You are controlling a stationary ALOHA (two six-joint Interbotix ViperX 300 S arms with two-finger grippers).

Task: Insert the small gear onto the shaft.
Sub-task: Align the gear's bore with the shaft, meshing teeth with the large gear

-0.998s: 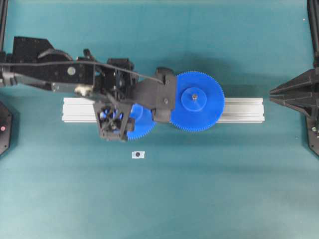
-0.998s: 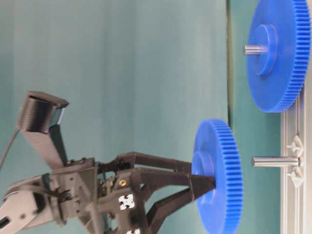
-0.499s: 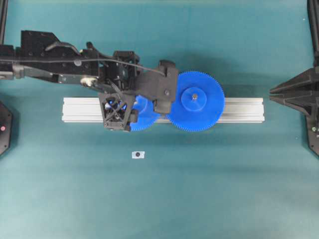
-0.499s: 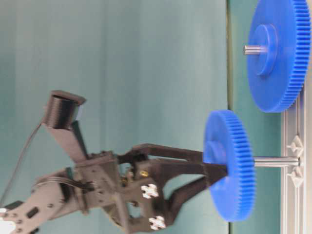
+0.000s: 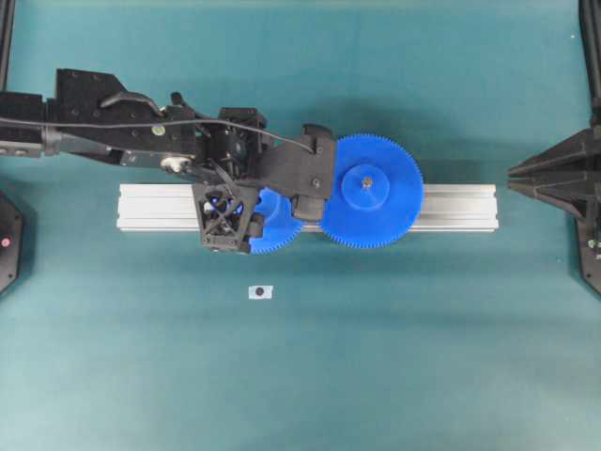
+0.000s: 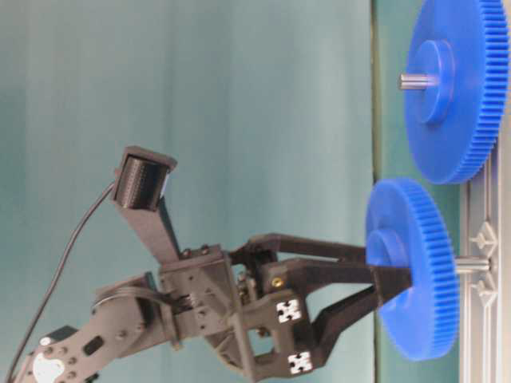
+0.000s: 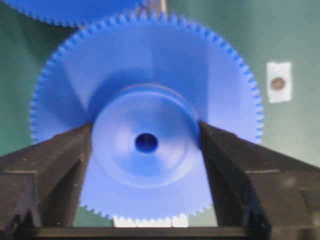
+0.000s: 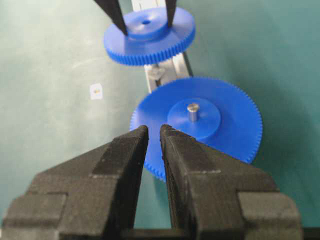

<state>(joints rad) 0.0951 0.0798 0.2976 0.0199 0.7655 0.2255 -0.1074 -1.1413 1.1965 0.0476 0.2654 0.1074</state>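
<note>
Left wrist view: the small gear (image 7: 145, 135) is pinched at its raised hub between the two black fingers (image 7: 47, 170) of the left gripper (image 6: 387, 275), spread hub-wide. In the table-level view the gear is seen at the tip of the shaft (image 6: 473, 264), above the aluminium bar (image 5: 451, 207). Beyond, the larger gear (image 5: 369, 191) is seated. The right gripper (image 8: 154, 137) is seen nearly pressed together, holding nothing.

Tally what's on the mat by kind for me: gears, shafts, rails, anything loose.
Blue plastic toothed gears: 2, the small gear gripped at its hub by the left gripper, and the larger gear.
Thin grey metal shafts: 2, the shaft under the small gear, and another through the larger gear.
Silver ribbed aluminium bar: 1.
Small white tag: 1.
Total: 6.
</note>
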